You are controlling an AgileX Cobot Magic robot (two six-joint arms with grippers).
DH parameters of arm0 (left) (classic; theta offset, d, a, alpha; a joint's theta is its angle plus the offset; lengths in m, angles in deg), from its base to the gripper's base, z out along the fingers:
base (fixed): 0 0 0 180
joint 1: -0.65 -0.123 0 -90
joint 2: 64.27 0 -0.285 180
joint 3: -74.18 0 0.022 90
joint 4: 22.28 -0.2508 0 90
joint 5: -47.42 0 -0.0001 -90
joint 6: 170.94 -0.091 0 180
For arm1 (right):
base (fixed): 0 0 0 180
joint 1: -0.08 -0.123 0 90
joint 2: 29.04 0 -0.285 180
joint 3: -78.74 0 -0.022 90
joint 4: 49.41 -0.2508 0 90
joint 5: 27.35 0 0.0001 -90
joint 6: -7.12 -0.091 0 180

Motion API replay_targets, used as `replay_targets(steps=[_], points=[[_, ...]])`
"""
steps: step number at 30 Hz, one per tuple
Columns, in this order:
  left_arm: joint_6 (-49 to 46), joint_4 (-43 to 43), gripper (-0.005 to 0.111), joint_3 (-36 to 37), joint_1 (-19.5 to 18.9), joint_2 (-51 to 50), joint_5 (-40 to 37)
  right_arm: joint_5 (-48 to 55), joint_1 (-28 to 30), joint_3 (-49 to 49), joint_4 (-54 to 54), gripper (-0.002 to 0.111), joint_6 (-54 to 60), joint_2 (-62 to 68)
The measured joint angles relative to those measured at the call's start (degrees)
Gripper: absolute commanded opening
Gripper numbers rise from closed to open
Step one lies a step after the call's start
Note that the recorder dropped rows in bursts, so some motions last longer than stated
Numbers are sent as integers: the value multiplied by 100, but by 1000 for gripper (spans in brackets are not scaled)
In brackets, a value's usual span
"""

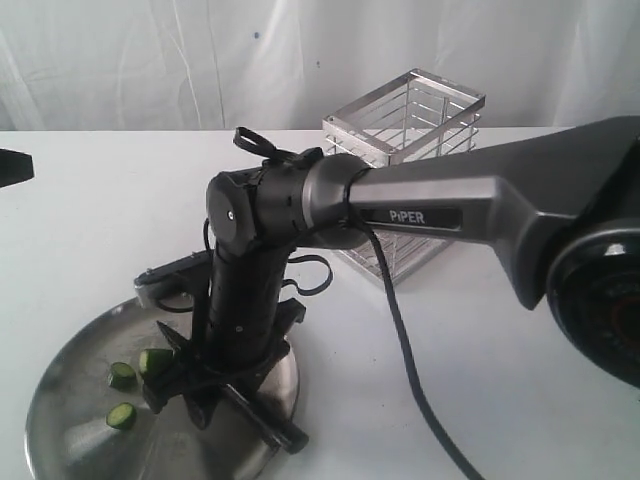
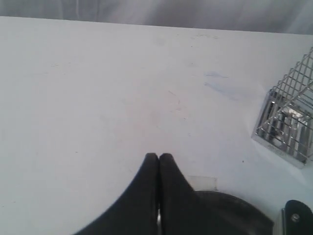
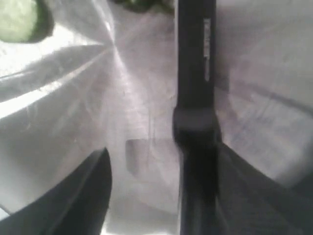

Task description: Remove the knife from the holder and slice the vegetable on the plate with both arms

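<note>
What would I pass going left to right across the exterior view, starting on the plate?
vegetable slices → knife → wire holder

The large round shiny steel plate (image 1: 60,440) gives only half of its room. The black and grey right arm (image 1: 245,290) comes down on the right part of the plate, its black fingers (image 3: 83,196) wide apart just over the metal. The slim black knife (image 1: 280,428) lies between them, with one end past the plate's near rim. Three dark green vegetable slices (image 1: 122,375) lie just left of the arm. The plate's far left part is bare. Behind the plate stands the tall silver wire holder (image 1: 430,130). A black cable (image 1: 415,380) crosses the white desk (image 1: 100,220) right of the plate. The desk left of the plate is open.
</note>
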Motion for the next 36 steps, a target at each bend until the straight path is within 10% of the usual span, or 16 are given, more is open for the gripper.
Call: replay_targets(steps=[8,14,36], points=[[-37,0,0,306,0,388,262,-870,0,0,-51,48,332,-811],[-342,343,0,692,0,750,265,-1496,0,-350,-94,0,396,-1751],[-1507,1623,0,1740,0,1069,90,-5046,-381,-4325,-324,0,585,-5488]])
